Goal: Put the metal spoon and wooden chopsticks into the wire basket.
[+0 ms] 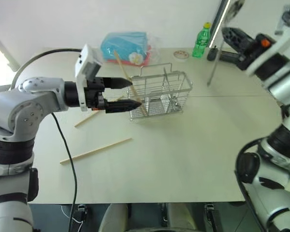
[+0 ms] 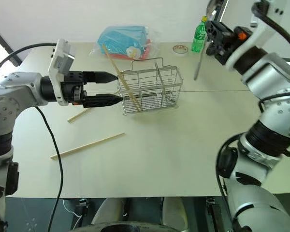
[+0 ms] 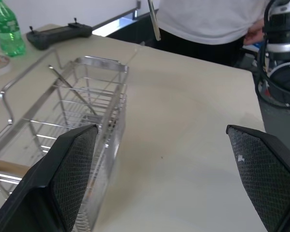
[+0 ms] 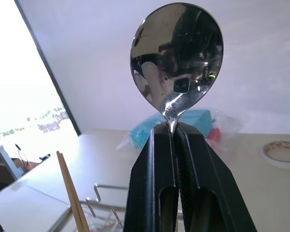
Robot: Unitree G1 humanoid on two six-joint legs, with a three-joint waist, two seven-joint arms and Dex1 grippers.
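Steel spoon (image 4: 176, 63) hangs clamped in the right jaws (image 2: 213, 30), high beside the basket (image 1: 159, 96). One chopstick (image 2: 122, 79) leans inside; two chopsticks (image 1: 95, 151) lie on the bench (image 1: 183, 159). Left jaws (image 1: 130, 93) gape wide, empty.

- You see a pale beige table (image 1: 183, 154) which stands against a plain white wall (image 1: 63, 19).
- At your left there is a bright window (image 4: 24, 96) with a dark frame, and strong daylight comes in.
- Under the front edge of the table, the floor (image 1: 53, 212) is dark.
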